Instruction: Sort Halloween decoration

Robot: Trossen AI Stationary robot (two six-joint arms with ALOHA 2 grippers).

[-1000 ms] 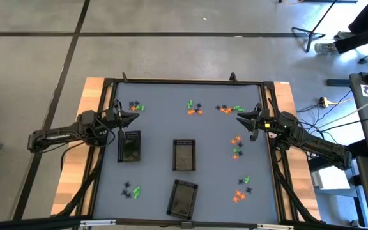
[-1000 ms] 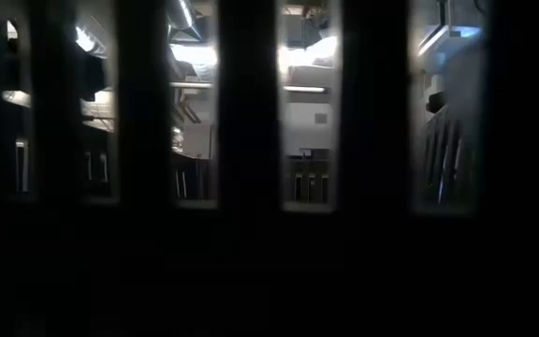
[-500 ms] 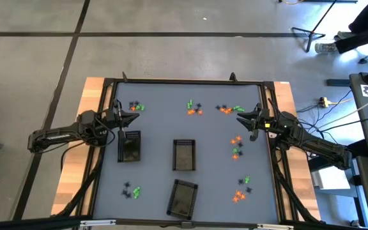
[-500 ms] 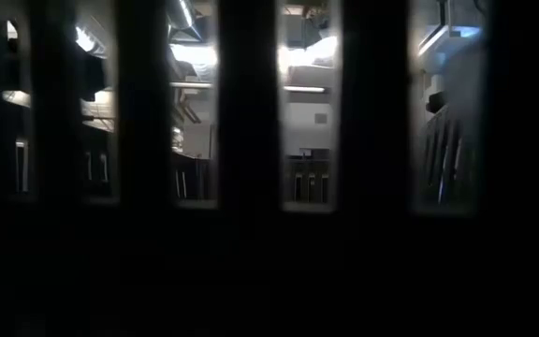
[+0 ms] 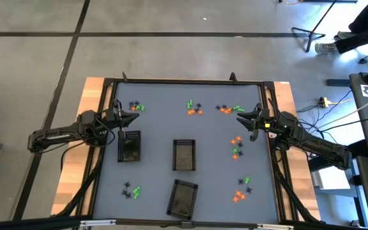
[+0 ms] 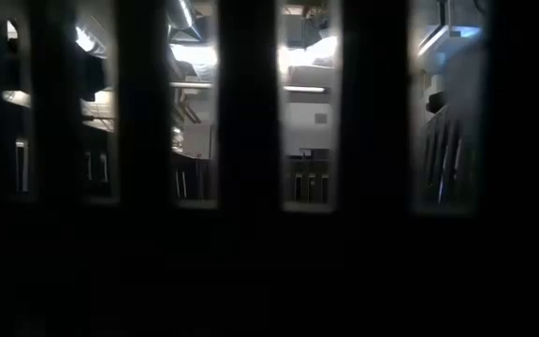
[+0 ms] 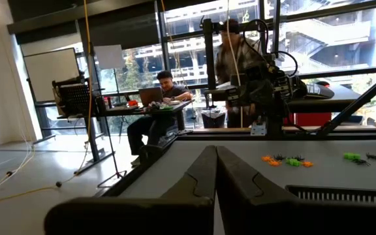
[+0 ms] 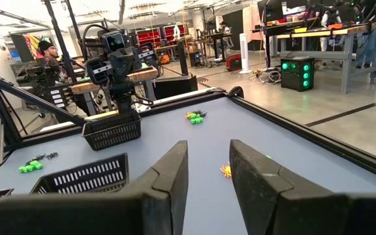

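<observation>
Hovering at bench (image 5: pixel 158 128) left edge, left end effector (image 5: pixel 135 119) pinched closed, empty, just above left tray (image 5: pixel 129 146). Right end effector (image 5: pixel 240 118) at right edge, fingers parted, empty. Halloween decoration (image 5: pixel 194 109) scattered in small clusters around bench.

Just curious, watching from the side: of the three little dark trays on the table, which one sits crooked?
The tray nearest the table's front edge is turned askew. The middle tray and the one by the left gripper lie square with the table.
</observation>
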